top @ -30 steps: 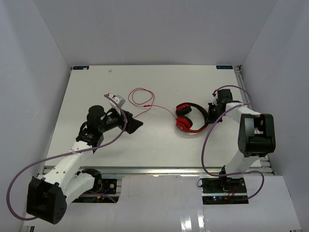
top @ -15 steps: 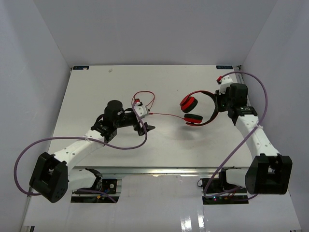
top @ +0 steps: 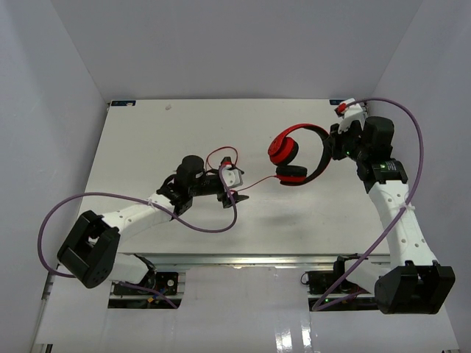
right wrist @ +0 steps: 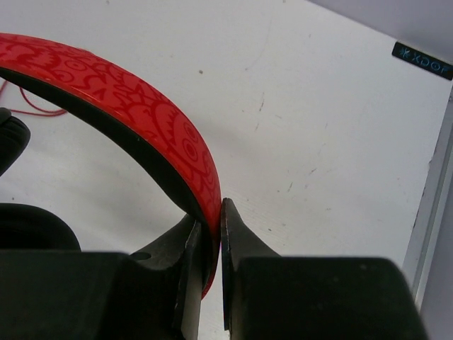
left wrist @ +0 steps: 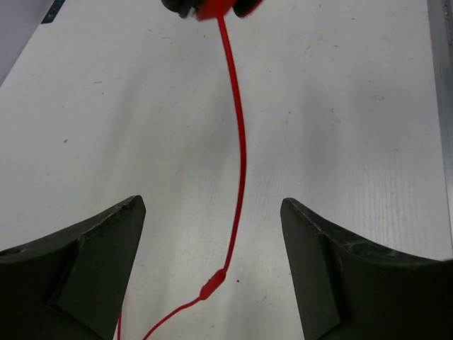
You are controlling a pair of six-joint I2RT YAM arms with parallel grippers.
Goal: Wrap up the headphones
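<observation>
The red headphones (top: 298, 153) hang in the air over the right half of the table, held by their band (right wrist: 152, 134). My right gripper (top: 333, 145) is shut on that band; its jaws clamp it from both sides in the right wrist view (right wrist: 212, 219). The thin red cord (top: 254, 180) runs from the lower cup to the left and loops on the table (top: 221, 154). My left gripper (top: 237, 193) is open well above the table, its fingers either side of the cord (left wrist: 237, 170), apart from it. A small thickening on the cord (left wrist: 212, 285) lies between them.
Purple arm cables (top: 199, 224) arc near the table's front edge and beside the right arm (top: 416, 158). The white table (top: 147, 140) has a metal rail along its right edge (right wrist: 428, 212). White walls enclose the back and sides.
My right arm has lifted the headphones off the table and carried them up and back. My left arm has swung right along the cord toward the table's middle.
</observation>
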